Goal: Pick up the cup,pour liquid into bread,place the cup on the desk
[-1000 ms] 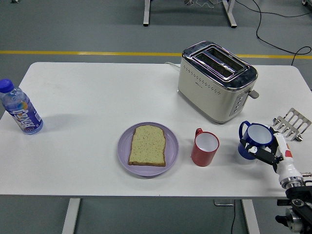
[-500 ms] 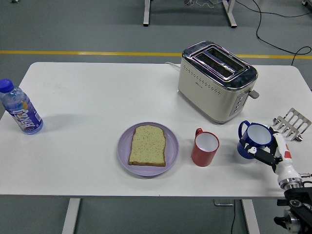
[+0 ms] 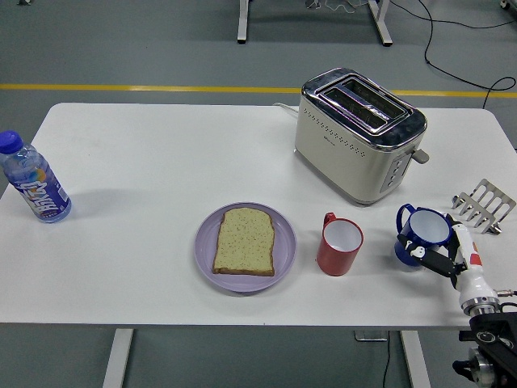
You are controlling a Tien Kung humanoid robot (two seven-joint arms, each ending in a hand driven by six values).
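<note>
The white worktop [image 3: 161,162] carried a cream-and-chrome toaster [image 3: 359,133], then a lilac plate [image 3: 205,250] bearing a bread slice [image 3: 245,241], and a red mug [image 3: 338,246] just beside it. The right hand [image 3: 452,259] had its fingers [image 3: 428,257] clasped on a blue cup [image 3: 422,234] standing near the right edge.

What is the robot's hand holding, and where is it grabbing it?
The right hand is on the blue cup, with fingers against its lower right side. The cup still sits on the table, and a full grip cannot be confirmed. No left hand shows.
</note>
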